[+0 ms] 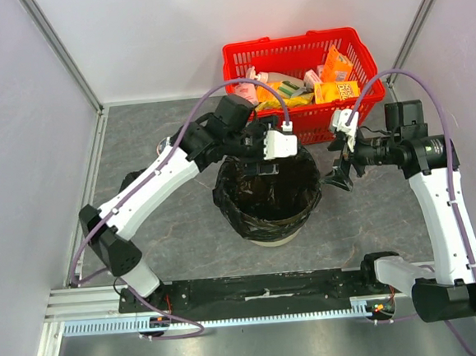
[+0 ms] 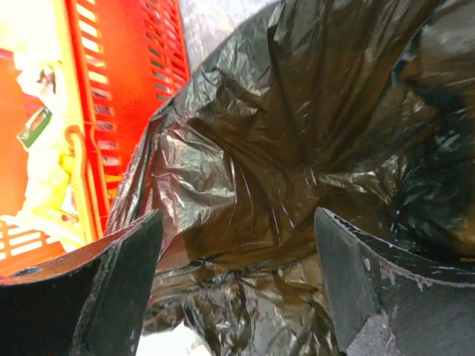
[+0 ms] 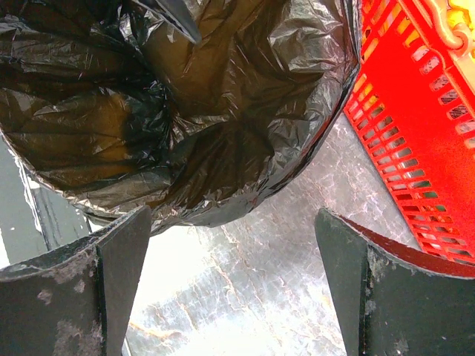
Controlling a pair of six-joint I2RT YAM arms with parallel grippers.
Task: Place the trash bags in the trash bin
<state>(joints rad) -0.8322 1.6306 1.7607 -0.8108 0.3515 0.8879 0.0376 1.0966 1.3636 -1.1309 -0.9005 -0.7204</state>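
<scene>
Tabletop [image 1: 176,232]: grey, stone-patterned, walled by pale panels on three sides.

Red basket [image 1: 316,122]: behind the trash bin and just beside it. The overhead view shows orange and yellow packets [image 1: 335,71] inside. The wrist views show its slotted wall and some of the contents, left of the bag in the left wrist view [image 2: 126,74] and right of it in the right wrist view [image 3: 415,148].

Trash bin [image 1: 269,238]: mid-tabletop, upright, between the two arms. Only a beige strip near its base shows from overhead.

Trash bag [image 1: 268,194]: black, lining the bin, its edge folded over the rim and down the outside. The wrist views show crinkled, glossy film [image 2: 297,148] [image 3: 185,111].

Left arm [image 1: 152,185]: reaches in from the left of the bin, its wrist over the bin's far rim.

Right arm [image 1: 438,203]: right of the bin, forearm pointing at it.

Left pincer [image 1: 264,169]: over the bin mouth at the far rim, jaws wide apart, gripping nothing. In its own camera [image 2: 234,289] bag film fills the gap; contact cannot be told.

Right pincer [image 1: 339,176]: just right of the bin's rim, jaws spread wide, empty. Its own camera [image 3: 230,289] shows bare tabletop [image 3: 282,267] between the fingers, with the bag's bulge beyond.
</scene>
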